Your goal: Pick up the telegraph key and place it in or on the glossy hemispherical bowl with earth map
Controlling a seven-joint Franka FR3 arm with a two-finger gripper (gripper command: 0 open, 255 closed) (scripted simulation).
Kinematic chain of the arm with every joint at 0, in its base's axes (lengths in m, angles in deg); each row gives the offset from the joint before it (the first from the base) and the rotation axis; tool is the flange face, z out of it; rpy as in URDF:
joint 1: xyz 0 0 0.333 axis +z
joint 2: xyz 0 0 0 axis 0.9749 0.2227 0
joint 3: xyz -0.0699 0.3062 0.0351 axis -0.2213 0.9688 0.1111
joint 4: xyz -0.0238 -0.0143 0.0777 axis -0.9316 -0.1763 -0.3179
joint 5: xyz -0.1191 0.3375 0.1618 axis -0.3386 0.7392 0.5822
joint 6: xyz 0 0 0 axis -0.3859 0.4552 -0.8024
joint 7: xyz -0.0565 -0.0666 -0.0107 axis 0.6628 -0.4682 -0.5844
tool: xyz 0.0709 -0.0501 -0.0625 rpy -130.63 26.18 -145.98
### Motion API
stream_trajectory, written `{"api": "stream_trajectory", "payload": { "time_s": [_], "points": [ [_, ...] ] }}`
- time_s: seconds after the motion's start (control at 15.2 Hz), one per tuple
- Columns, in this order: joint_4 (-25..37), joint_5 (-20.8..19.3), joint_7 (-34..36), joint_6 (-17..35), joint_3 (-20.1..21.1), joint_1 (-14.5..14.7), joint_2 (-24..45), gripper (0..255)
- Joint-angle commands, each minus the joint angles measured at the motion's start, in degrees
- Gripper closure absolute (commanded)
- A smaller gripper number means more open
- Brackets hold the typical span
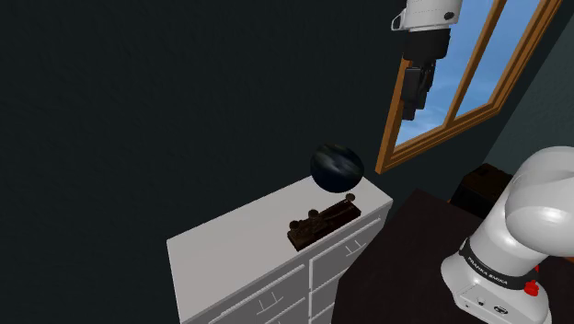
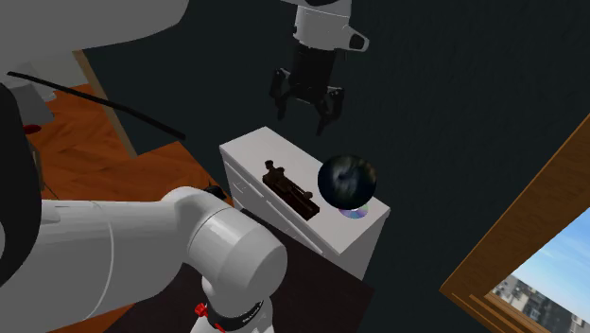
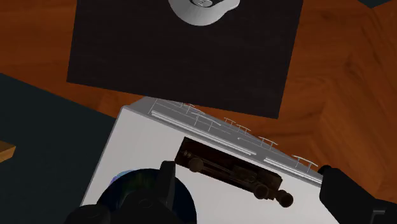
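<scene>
The telegraph key (image 1: 322, 223) (image 2: 291, 192) (image 3: 230, 168) is a dark brown bar with small knobs, lying on the white dresser (image 1: 239, 248) (image 2: 248, 151) (image 3: 137, 143) near its drawer edge. Beside it stands the bowl (image 1: 337, 167) (image 2: 347, 182) (image 3: 137, 197), a glossy dark blue globe shape with faint earth markings. My gripper (image 1: 414, 103) (image 2: 303, 115) hangs open high above the dresser top, over the key and bowl, with nothing between its fingers (image 3: 167, 184).
A wooden-framed window (image 1: 460, 83) (image 2: 529, 255) shows sky beside the dresser. The black stand (image 3: 184, 51) and wooden floor (image 3: 331, 95) (image 2: 85, 142) lie in front of the dresser's drawers. Dark walls stand behind it.
</scene>
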Motion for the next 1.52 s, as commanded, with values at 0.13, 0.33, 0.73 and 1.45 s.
{"api": "stream_trajectory", "payload": {
  "time_s": [0.13,0.33,0.73,1.45],
  "points": [
    [-2.84,-0.43,-3.43,4.41,-0.01,1.48,1.08,0],
    [-6.62,-0.93,-8.47,11.21,0.05,3.69,3.33,0],
    [-12.36,-1.56,-18.14,25.44,0.35,8.16,10.09,0],
    [-16.34,-1.68,-34.81,52.45,1.83,16.2,29.55,0]
  ]
}}
